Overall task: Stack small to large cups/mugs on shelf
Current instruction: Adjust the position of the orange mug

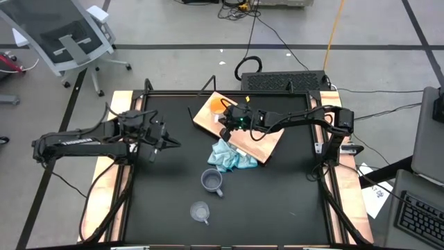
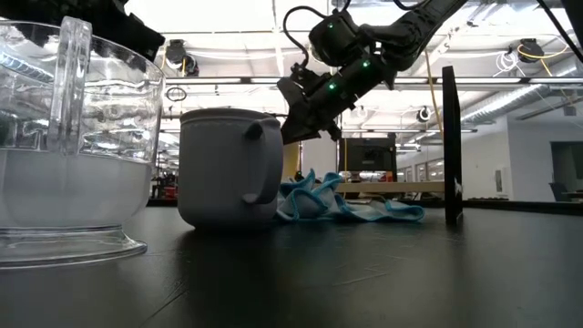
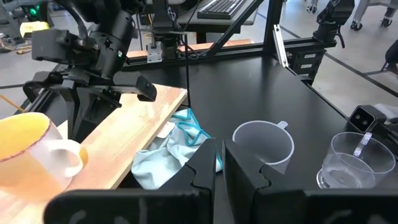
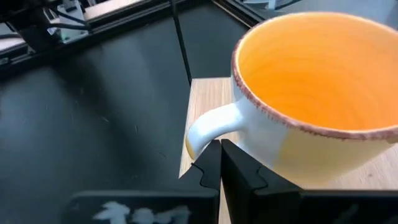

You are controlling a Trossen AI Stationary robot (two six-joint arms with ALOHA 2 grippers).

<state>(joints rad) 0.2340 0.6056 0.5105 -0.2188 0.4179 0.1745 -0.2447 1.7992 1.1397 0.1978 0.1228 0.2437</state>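
Barely started: orange mug (image 4: 317,93) sits on the shelf (image 1: 267,142), right end effector (image 1: 225,132) closed empty beside its handle. Grey-blue mug (image 1: 211,182) and clear cup (image 1: 200,212) wait unstacked on desk (image 1: 277,201); left end effector (image 1: 173,144) closed, empty.

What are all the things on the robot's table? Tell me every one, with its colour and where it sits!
Orange mug: one, orange inside with a white handle, standing on the wooden board at its far end.
Grey-blue mug: one, grey-blue, on the black table nearer the front, below the cloth in the high view.
Clear cup: one, see-through, on the table closest to the front edge.
Wooden board: one, light wood, lying flat at the table's middle back.
Cloth: one, light blue, crumpled against the board's front edge.
Left hand: one, dark, shut and empty, over the table's left side.
Right hand: one, dark, shut and empty, above the board beside the orange mug.
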